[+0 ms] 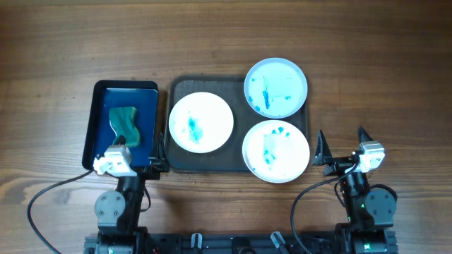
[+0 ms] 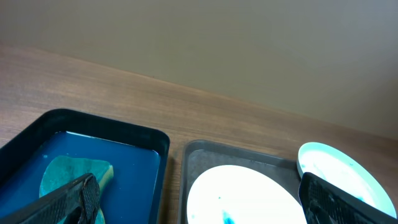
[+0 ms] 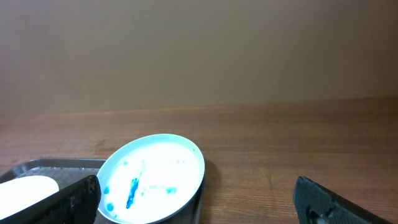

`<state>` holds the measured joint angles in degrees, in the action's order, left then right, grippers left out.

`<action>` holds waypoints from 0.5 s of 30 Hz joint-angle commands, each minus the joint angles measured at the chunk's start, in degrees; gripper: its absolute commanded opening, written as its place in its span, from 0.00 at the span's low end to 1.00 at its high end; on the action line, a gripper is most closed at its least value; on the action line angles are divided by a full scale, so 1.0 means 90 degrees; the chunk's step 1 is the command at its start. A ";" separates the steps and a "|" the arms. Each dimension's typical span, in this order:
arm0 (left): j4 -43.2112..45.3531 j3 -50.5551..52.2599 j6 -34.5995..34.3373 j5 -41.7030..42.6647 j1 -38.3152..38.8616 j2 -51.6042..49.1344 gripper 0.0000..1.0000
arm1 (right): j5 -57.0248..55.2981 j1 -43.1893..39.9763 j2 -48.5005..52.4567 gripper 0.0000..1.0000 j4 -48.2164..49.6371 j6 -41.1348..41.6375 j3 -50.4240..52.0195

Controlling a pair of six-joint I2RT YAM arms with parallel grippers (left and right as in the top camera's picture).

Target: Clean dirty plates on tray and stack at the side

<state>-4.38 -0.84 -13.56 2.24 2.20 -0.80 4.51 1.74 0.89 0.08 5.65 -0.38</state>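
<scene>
**A:** Overhead count, please: task items and where they sit?

**B:** Dark grey tray (image 1: 212,85) holds three blue-stained plates: left plate (image 1: 201,122), blue-rimmed plate (image 1: 275,87) and near-right plate (image 1: 275,151). None wiped, none stacked.

**A:** Grippers?

**B:** Left gripper (image 1: 139,152) is spread wide and empty, near the sponge (image 1: 126,123) in the small tray (image 1: 90,127). Right gripper (image 1: 341,144) is likewise spread and empty, beside the grey tray. Likely the opening step: the left must first close on the sponge.

In the left wrist view, the bottom edge cuts off the white plate (image 2: 242,194). The fingers (image 2: 68,202) hide part of the sponge (image 2: 62,173).
</scene>
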 commanded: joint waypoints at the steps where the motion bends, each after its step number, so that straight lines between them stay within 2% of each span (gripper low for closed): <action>1: 0.0012 0.0058 0.0151 -0.0063 0.0029 0.0039 1.00 | -0.0019 0.0032 -0.0027 1.00 0.0032 -0.0129 0.0010; 15: 0.0022 0.0058 0.0153 -0.0216 0.0029 0.0039 1.00 | 0.0063 0.0032 -0.0027 1.00 0.0039 -0.0107 0.0007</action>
<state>-4.38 -0.84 -13.56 1.72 2.20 -0.80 4.49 1.74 0.89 0.08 5.63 -0.38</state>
